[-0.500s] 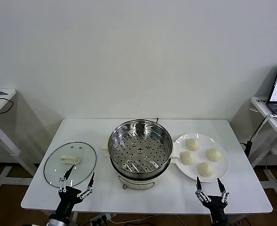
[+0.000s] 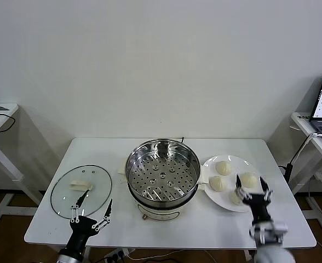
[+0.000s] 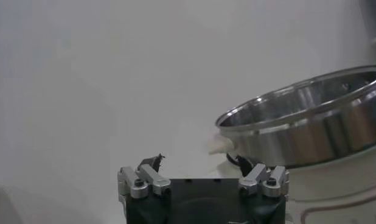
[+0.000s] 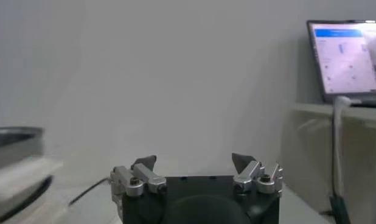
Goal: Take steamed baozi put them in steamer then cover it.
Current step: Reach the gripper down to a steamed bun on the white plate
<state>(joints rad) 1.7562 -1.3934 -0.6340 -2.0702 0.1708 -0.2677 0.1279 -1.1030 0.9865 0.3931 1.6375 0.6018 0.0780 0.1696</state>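
You are at the first pick: the four cream-white steamed baozi (image 2: 223,168) sit on the flat white plate (image 2: 258,197), just to the right of the round shiny stainless-steel steamer (image 2: 163,171), whose perforated tray holds nothing yet. Aim for the bun nearest you, which the right gripper (image 2: 252,187) partly hides in the head view. Centre the spread fingers on either side of it before you lower, and close gently, since the dough looks soft and will likely dent or tear under a hard pinch. Come down straight so you do not nudge the neighbouring buns, which lie close together. Lift clear of the steamer's rim before you carry it across.

The right gripper hovers over the near side of the plate, fingertips pointing away from you, released and holding nothing. The left gripper (image 2: 90,215) waits at the near table edge, just in front of the round glass lid with the white handle (image 2: 81,189), also wide open and empty. The white table (image 2: 95,150) carries everything.
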